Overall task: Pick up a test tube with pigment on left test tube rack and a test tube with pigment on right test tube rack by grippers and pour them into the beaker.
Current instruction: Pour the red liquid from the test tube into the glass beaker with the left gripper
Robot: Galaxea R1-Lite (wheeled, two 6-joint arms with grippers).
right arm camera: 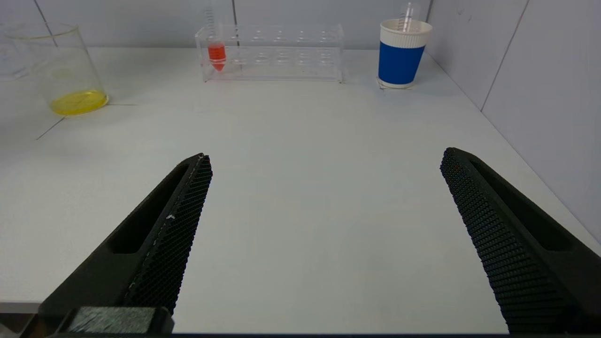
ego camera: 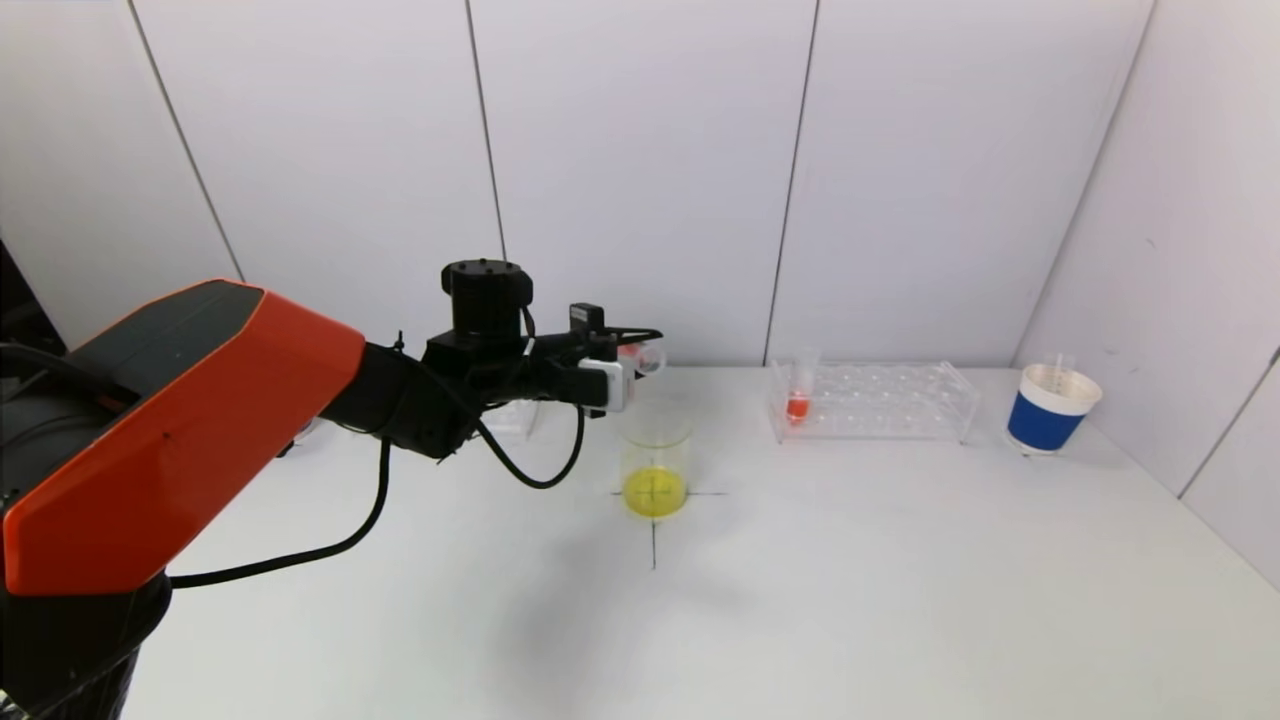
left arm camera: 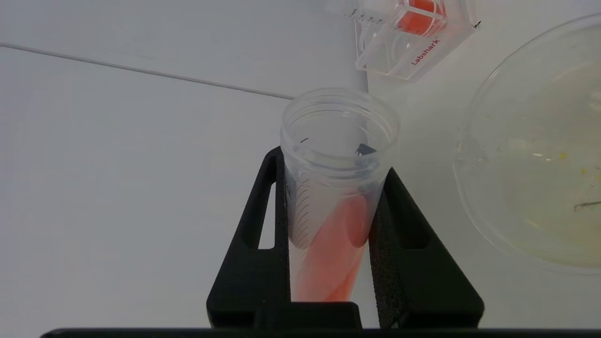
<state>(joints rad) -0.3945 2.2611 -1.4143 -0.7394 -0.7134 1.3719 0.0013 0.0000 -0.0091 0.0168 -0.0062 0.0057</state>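
White table [ego camera: 850, 600] under plain grey wall panels, marked with a black cross; beaker [ego camera: 655, 465] standing on that cross, a shallow yellow pool at its bottom.

Behind and to the right of the beaker, well apart from it: clear right rack [ego camera: 880, 400], long and low, almost all slots bare. One tube [ego camera: 799, 390] upright in the slot nearest the beaker, red pigment in its tip. Farther right of the beaker, past the rack's far end: blue-and-white paper cup [ego camera: 1050, 408], something thin and clear poking from its mouth.

Left of the beaker and slightly behind it: another clear rack [ego camera: 510, 418], mostly hidden by the left arm.

Above the beaker, just behind its rim: left gripper [ego camera: 628, 372], reaching in from the left and clamped on a held tube [left arm camera: 334, 188]. In the left wrist view, both black fingers [left arm camera: 256, 244] pressed against the tube's sides, the tube tipped, mouth open and uncapped, red pigment lying along the lower wall about halfway up, none at the lip. Beaker rim [left arm camera: 530, 145] just beside the tube mouth there.

Right gripper [right arm camera: 324, 234] outside the head view; in the right wrist view high over bare table, well to the near right of the beaker, jaws spread wide, nothing between them.
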